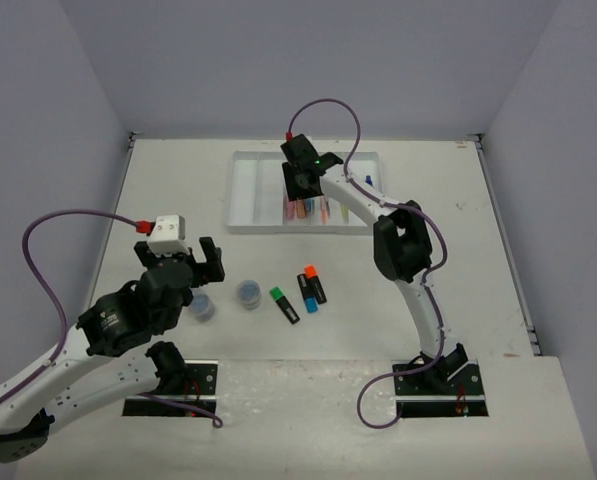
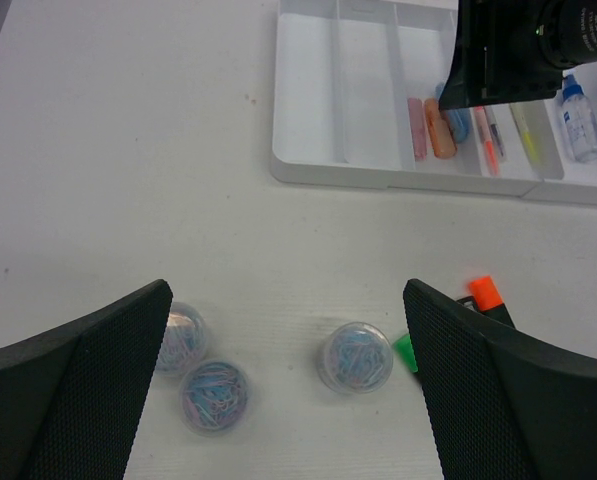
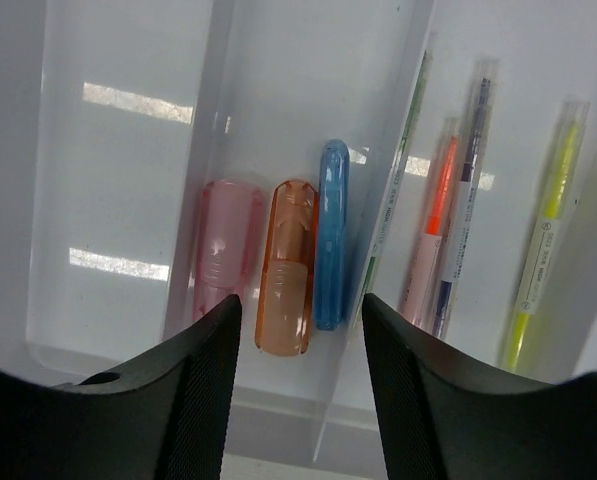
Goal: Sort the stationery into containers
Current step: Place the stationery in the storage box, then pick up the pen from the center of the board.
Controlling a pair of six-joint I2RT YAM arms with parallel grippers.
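Note:
My right gripper (image 3: pixel 301 302) hangs open over the white tray (image 1: pixel 240 190), with nothing between its fingers. Below it, a pink highlighter (image 3: pixel 223 240), an orange highlighter (image 3: pixel 290 265) and a blue one (image 3: pixel 332 235) lie side by side in one compartment. Thin pens (image 3: pixel 438 230) fill the compartment to the right. My left gripper (image 2: pixel 286 290) is wide open above the table, over three clear tubs (image 2: pixel 355 357) (image 2: pixel 215 396) (image 2: pixel 181 337). On the table lie a green-capped highlighter (image 1: pixel 284 303), an orange-capped one (image 1: pixel 313 283) and a blue one (image 1: pixel 310 300).
A small blue-capped bottle (image 2: pixel 581 120) lies in the tray's rightmost compartment. The tray's two left compartments (image 2: pixel 308 90) hold nothing. Grey walls close off the table at the back and sides.

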